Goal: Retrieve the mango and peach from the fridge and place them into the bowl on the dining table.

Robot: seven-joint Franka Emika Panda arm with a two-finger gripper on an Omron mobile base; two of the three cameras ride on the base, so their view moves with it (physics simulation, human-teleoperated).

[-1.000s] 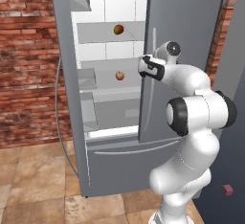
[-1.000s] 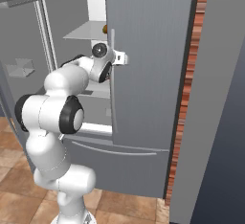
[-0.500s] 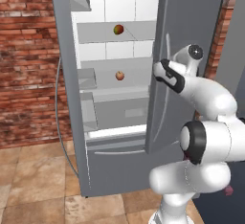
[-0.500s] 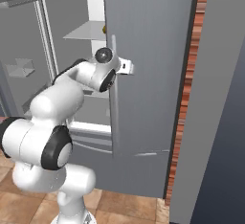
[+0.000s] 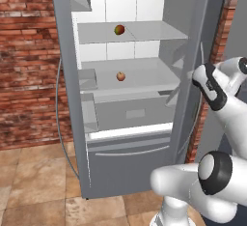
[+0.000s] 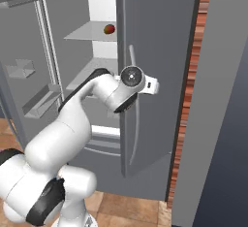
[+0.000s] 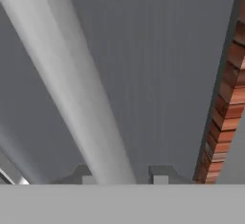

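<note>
Handle [image 7: 81, 98] of the right fridge [image 5: 130, 99] door [image 6: 160, 75] runs between my two fingertips [image 7: 160, 174], my claw [image 7: 120, 176] spread around the grey bar; I cannot tell whether the pads touch it. Brick wall [image 7: 225, 103] edges the door beyond my right tip. In the right base view my hand sits against the door's outer face, at the long handle. Both doors stand open. The mango [image 5: 119, 29] lies on the upper glass shelf [image 5: 144, 31], well off to my left and above my hand, deep in the white interior. The peach [image 5: 121, 76] lies on the shelf below it, to my left at about hand height. Both fruits are well apart from my claw.
</note>
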